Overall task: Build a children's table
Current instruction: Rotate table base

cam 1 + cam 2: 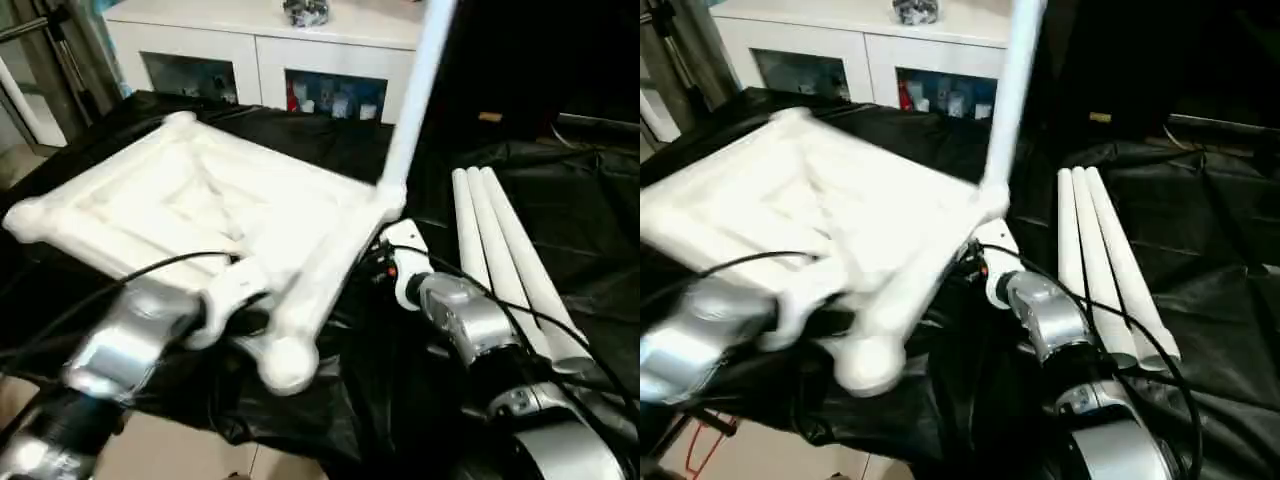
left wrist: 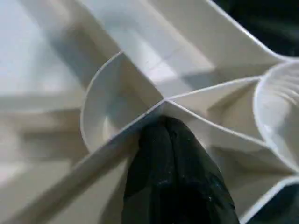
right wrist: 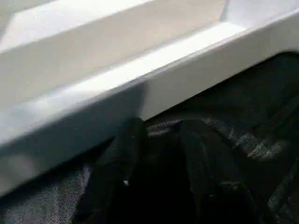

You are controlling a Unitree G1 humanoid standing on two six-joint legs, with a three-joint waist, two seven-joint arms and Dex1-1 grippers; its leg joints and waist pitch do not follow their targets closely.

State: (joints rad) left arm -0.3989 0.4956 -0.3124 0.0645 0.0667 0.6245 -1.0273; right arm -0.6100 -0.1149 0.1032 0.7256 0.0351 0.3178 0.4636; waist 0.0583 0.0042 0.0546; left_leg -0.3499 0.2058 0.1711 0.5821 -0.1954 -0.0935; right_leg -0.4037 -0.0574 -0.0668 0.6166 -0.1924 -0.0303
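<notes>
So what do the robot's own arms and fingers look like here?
Both forearms are rounded silver metal: the left arm and right arm, each trailed by thin black cables. Near the right wrist sits a white housing. The fingers are matte black and tapered.

Two head cameras look forward and down from above the silver arms. Both see the table top at middle left and the cabinet along the top. Each wrist camera sits very close to that table top's ribs and edge.
</notes>
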